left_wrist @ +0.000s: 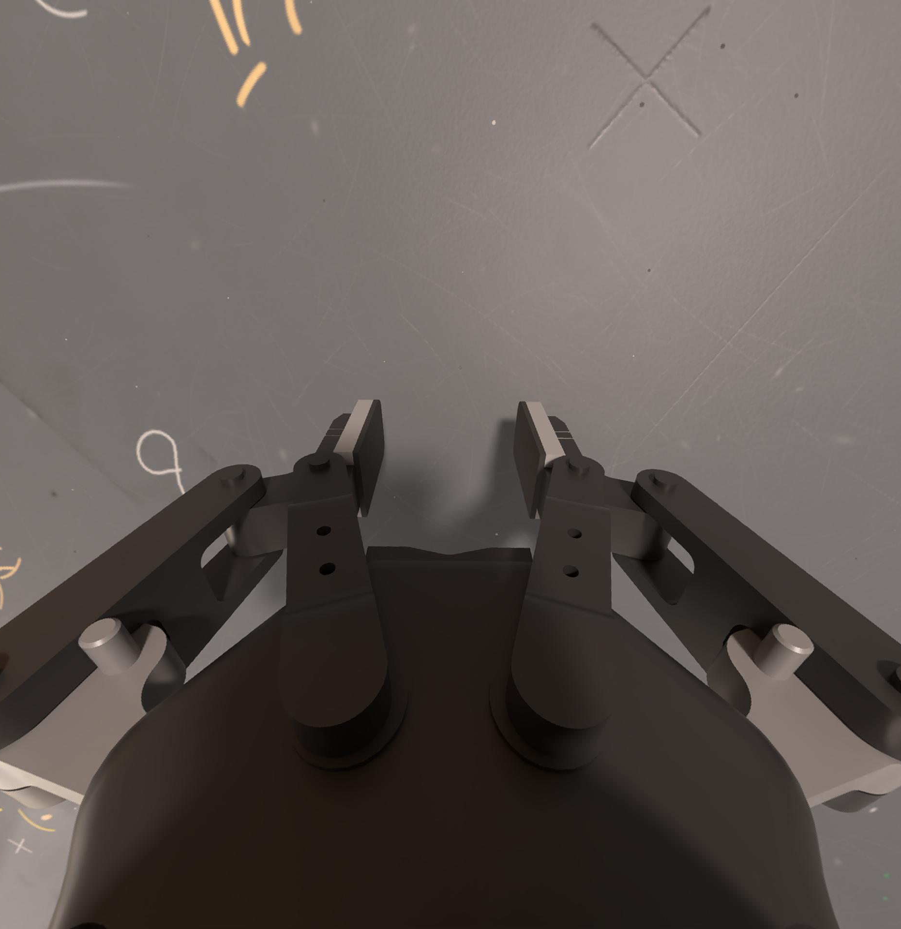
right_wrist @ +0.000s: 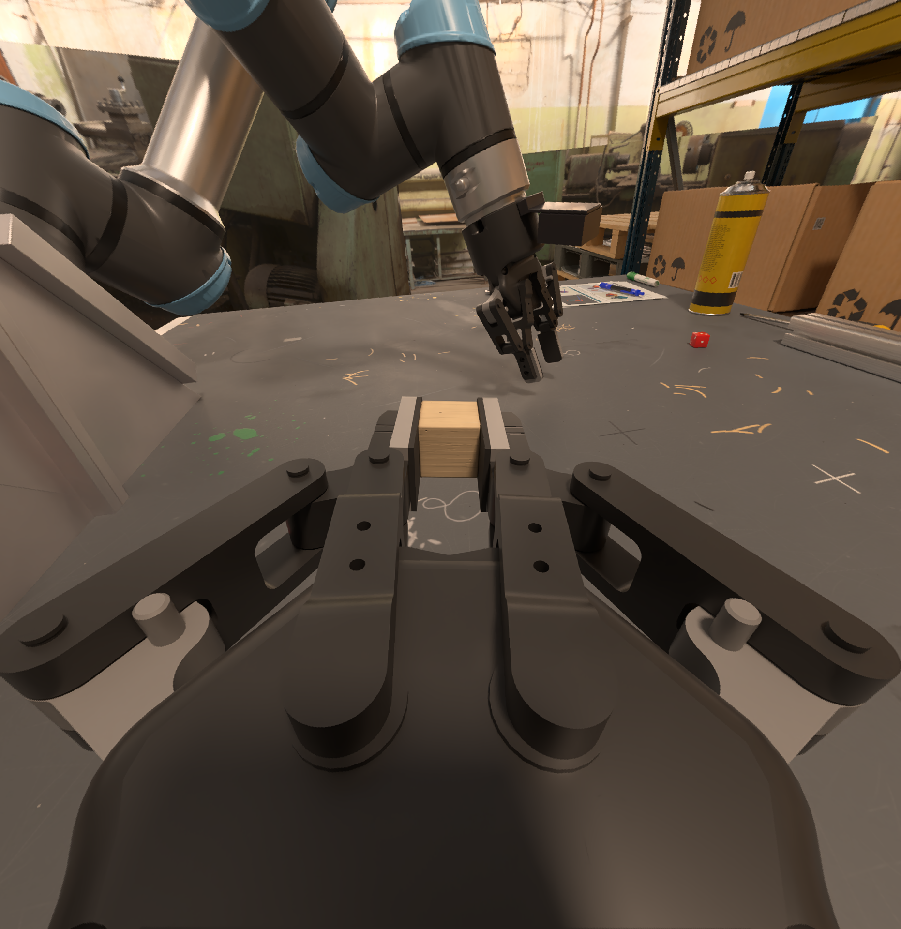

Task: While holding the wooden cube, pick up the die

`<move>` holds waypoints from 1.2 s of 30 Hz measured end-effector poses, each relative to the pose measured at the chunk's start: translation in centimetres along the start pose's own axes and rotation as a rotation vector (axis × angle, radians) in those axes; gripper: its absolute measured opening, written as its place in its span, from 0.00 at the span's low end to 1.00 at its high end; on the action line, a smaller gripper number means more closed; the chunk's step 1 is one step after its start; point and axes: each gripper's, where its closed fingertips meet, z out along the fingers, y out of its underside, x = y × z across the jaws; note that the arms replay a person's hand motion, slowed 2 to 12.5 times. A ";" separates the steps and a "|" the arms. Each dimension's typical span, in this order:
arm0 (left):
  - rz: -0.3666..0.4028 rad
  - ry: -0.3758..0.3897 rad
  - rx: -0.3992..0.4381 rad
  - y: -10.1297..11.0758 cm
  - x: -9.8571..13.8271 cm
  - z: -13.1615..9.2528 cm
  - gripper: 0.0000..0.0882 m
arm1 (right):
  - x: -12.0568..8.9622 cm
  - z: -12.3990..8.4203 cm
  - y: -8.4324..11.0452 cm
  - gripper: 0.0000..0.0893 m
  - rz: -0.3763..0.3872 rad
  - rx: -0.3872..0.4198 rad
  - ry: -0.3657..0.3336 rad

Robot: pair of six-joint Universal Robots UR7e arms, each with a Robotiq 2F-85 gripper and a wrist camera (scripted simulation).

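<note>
- Right gripper: pads clamped on either side of the wooden cube, cube held clear of the grey table.
- Left gripper: fingers spread apart, nothing between them, pointing down at bare tabletop near a scratched X mark.
- Die: small, red, resting on the table towards the far right edge, well apart from both grippers.
- Yellow spray can stands upright beyond the die, near the far edge; the die's top face is too small to read.
</note>
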 end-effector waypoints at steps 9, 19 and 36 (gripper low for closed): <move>-0.110 0.048 0.023 -0.4 0.1 0.6 0.52 | 0.0 0.0 0.0 0.21 0.005 0.002 0.003; -0.187 0.048 0.013 -0.3 -0.2 0.7 0.49 | 0.0 0.0 0.0 0.21 0.006 0.000 0.002; -0.102 0.091 0.065 -1.8 1.3 -1.7 0.37 | 0.0 0.0 0.0 0.21 -0.003 0.000 0.003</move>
